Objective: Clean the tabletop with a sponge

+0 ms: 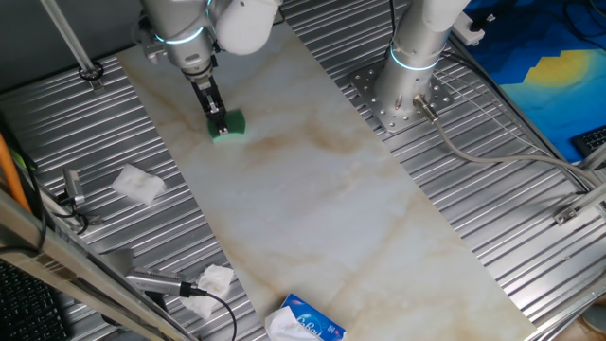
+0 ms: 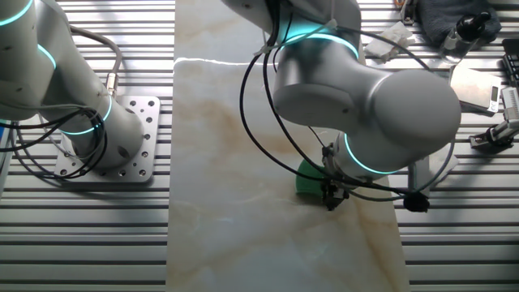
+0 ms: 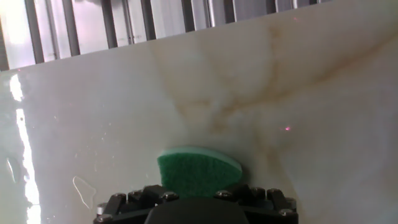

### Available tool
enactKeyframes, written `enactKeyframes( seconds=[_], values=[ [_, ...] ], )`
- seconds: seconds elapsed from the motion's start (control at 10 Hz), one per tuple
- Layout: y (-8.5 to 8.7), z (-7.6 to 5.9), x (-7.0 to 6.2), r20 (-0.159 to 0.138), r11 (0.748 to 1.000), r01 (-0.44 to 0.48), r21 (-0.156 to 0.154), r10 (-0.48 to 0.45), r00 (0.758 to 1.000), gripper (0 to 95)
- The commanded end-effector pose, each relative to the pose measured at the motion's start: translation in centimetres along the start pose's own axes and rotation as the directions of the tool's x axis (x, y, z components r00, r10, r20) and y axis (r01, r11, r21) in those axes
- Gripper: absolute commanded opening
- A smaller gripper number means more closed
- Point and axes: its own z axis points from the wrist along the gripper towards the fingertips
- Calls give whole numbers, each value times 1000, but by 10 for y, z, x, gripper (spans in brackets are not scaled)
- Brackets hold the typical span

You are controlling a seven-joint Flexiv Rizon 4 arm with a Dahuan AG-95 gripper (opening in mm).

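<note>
Two-finger gripper [image 1: 220,121] clamped on small green sponge [image 1: 230,126] | glossy off-white marble tabletop [image 1: 312,199] | advice: press flat, wipe toward brown stain at 4 o'clock.

One fixed view looks down steeply from high above one long side of the tabletop [image 1: 322,199], taking in nearly the whole slab and the ribbed metal surface [image 1: 492,218] around it. The other fixed view sits closer and lower on the opposite side, facing back across the slab, so the arm [image 2: 365,97] fills much of its frame. The hand view rides just behind the gripper [image 3: 196,202], very near the marble, looking along the fingers toward the slab's far edge. All 3 views share the sponge [image 1: 230,126] and the veined patch around it.
</note>
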Motion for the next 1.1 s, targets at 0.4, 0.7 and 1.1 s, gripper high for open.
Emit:
enactKeyframes(
  seconds=[0.4, 0.7, 1.1],
  values=[
    [0, 7, -1, 10, 1000, -21, 5, 21, 1000, 760],
    [-1, 14, -2, 12, 996, -73, 45, 73, 997, 570],
    [-1, 17, -2, 14, 996, -73, 48, 72, 997, 570]
  ],
)
